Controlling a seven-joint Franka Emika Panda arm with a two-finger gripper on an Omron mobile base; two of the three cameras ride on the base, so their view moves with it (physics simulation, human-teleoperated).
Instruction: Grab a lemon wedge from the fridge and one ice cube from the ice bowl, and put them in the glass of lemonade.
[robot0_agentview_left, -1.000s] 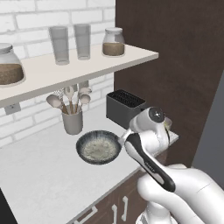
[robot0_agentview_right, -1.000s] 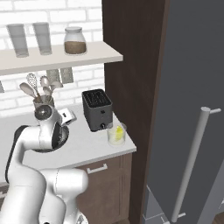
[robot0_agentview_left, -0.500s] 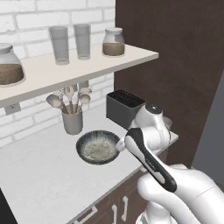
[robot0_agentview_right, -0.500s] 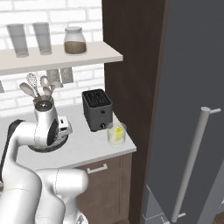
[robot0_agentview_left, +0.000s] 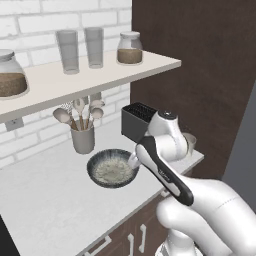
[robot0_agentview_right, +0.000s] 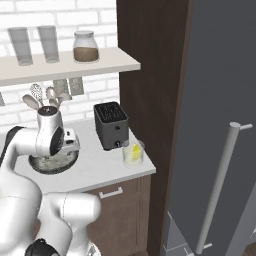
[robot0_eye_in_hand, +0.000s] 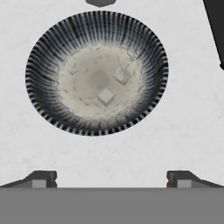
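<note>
The white speckled desk (robot0_agentview_left: 45, 200) runs along the brick wall and ends at the dark wood panel beside the fridge. On it stand a grey utensil cup (robot0_agentview_left: 83, 139) near the wall, the ice bowl (robot0_agentview_left: 112, 169) in front of it and nearer the front edge, a black toaster (robot0_agentview_right: 111, 125) further along, and the glass of lemonade (robot0_agentview_right: 133, 153) just beside the toaster near the desk's corner. In the hand view two small cubes (robot0_eye_in_hand: 105, 96) lie in the bowl's whitish middle. Above the desk, a pale shelf (robot0_agentview_left: 90, 77) carries two tall greyish tumblers (robot0_agentview_left: 67, 51) side by side, a lidded jar (robot0_agentview_left: 129, 48) with brown contents near its end, and another such jar (robot0_agentview_left: 10, 73) at the far left.
</note>
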